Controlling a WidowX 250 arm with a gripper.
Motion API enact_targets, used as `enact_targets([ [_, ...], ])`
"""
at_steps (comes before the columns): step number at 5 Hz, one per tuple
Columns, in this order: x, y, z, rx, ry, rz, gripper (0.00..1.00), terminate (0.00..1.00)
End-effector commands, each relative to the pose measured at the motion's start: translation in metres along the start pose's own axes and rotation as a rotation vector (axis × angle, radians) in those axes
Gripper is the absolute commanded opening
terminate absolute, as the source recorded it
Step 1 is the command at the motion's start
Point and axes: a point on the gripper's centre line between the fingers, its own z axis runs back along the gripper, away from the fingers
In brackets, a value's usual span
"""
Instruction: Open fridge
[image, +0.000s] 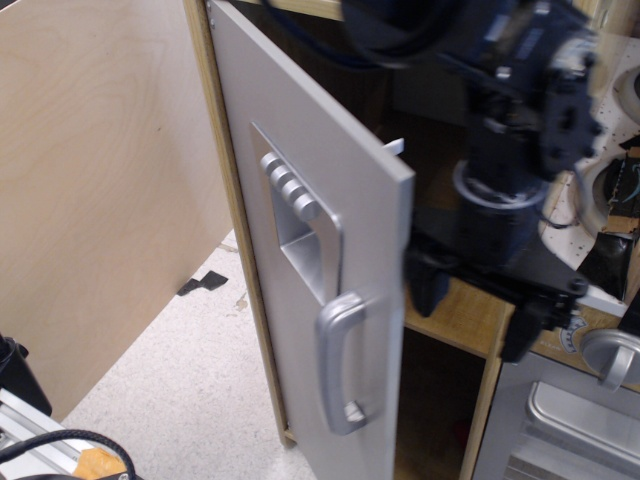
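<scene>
The fridge door (300, 130) is matte grey and hinged on a light wood frame (228, 200) at its left. It stands partly open, its free right edge swung out toward me. The silver dispenser panel (295, 215) with round buttons and the vertical silver handle (340, 360) face left-front. The dark inside of the fridge (440, 390) shows to the right of the door. My black gripper (475, 303) is behind the door's free edge, open, with its left finger (430, 285) close against the door's inner side. It holds nothing.
A large plywood panel (100, 180) stands at the left. The speckled white floor (190, 390) has a black tape mark (205, 282). The smaller grey oven door (560, 420) with a round knob (612, 358) sits at the lower right. A black cable (60, 445) lies at the bottom left.
</scene>
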Motion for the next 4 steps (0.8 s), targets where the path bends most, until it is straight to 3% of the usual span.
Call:
enact_targets([
  [1, -0.005, 0.047, 0.019, -0.034, 0.012, -0.019, 1.00, 0.00],
  [3, -0.006, 0.097, 0.015, -0.005, -0.028, -0.025, 1.00, 0.00],
  [4, -0.005, 0.124, 0.014, -0.004, -0.044, -0.039, 1.00, 1.00],
])
